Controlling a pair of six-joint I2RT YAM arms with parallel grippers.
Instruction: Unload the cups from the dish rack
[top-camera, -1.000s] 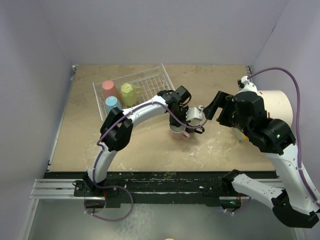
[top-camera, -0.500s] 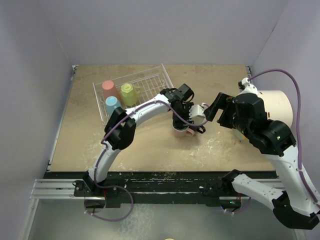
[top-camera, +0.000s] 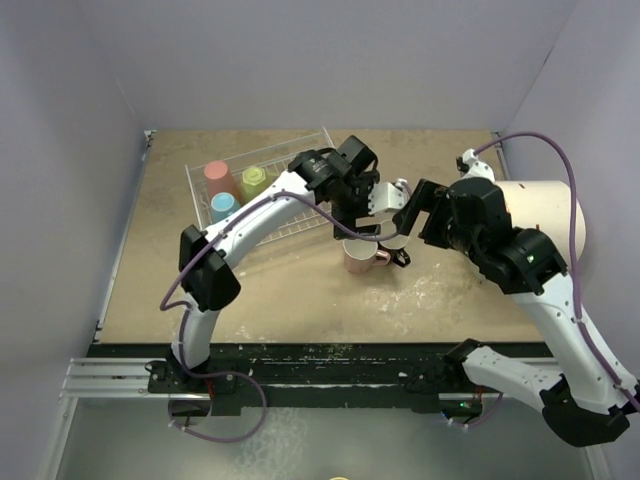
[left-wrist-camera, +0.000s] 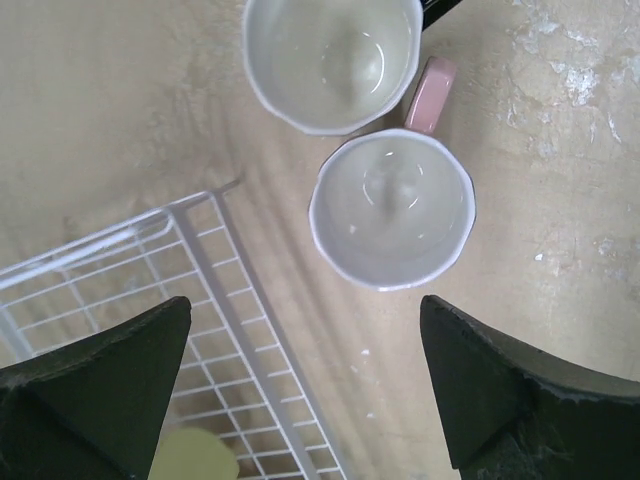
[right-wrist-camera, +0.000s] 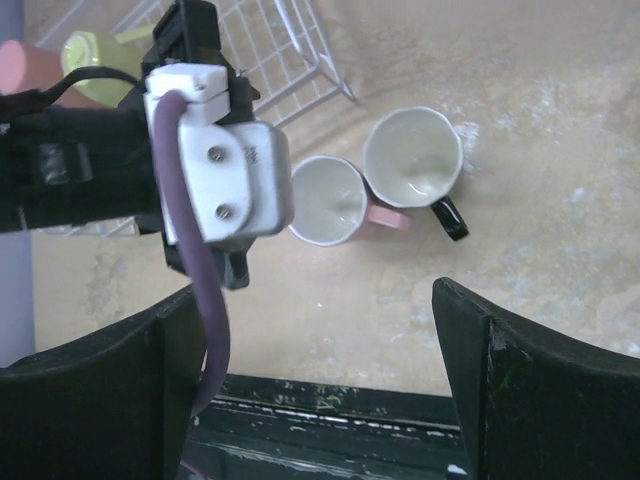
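Note:
The light pink cup (top-camera: 358, 257) (left-wrist-camera: 392, 210) stands upright on the table, its handle against the white cup (right-wrist-camera: 412, 155) (left-wrist-camera: 330, 60) beside it. My left gripper (top-camera: 356, 226) (left-wrist-camera: 305, 400) hangs open above the pink cup, with nothing between its fingers. My right gripper (top-camera: 408, 220) (right-wrist-camera: 320, 400) is open and empty, high over the two cups. The white wire dish rack (top-camera: 290, 170) (left-wrist-camera: 200, 300) holds the coral-red cup (top-camera: 217, 172), the yellow-green cup (top-camera: 253, 180) and the light blue cup (top-camera: 224, 206).
A big cream cylinder (top-camera: 545, 215) lies at the right, behind the right arm. The left arm's wrist housing (right-wrist-camera: 215, 170) fills the left of the right wrist view. A black rail (top-camera: 300, 365) runs along the table's near edge.
My left gripper has opened, let go of the pink cup and risen back toward the rack. The pink cup now stands on the table. The right arm shifted slightly left.

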